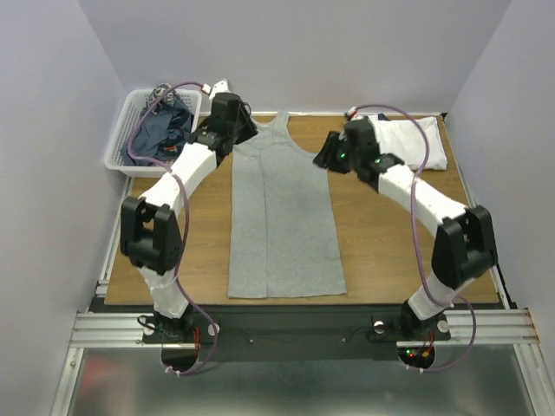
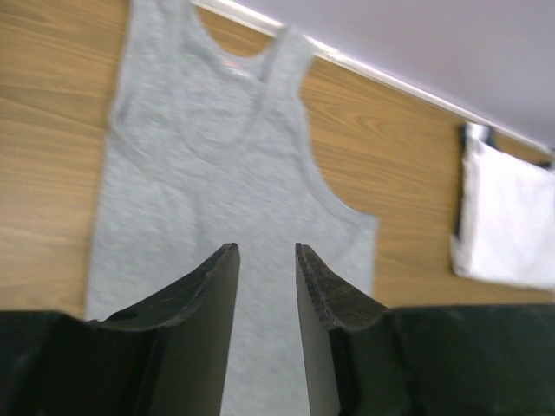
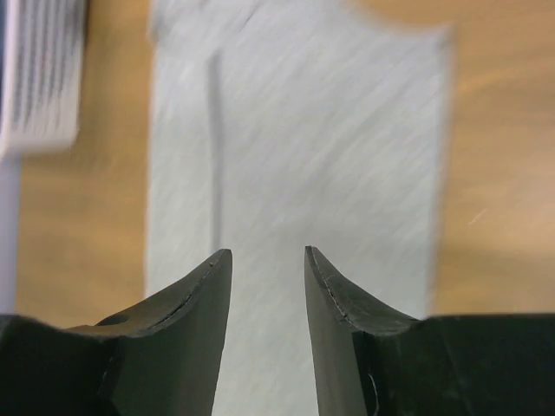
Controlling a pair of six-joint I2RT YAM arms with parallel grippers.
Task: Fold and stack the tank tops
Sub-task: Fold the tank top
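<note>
My left gripper [image 2: 266, 249] and right gripper [image 3: 267, 251] hover spread and empty, the flat grey tank top [image 1: 286, 217] below both, a folded white top [image 1: 414, 143] near the right.

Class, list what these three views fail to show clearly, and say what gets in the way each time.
Top view: how many dark tops fill the basket; bunched.
Top view: the grey tank top's basket-side shoulder; the left arm covers it.
Left wrist: the folded white top, cut by the right edge; the left claw hides the lower grey cloth.
Right wrist: blur smears all detail; the right claw covers the nearest cloth.
</note>
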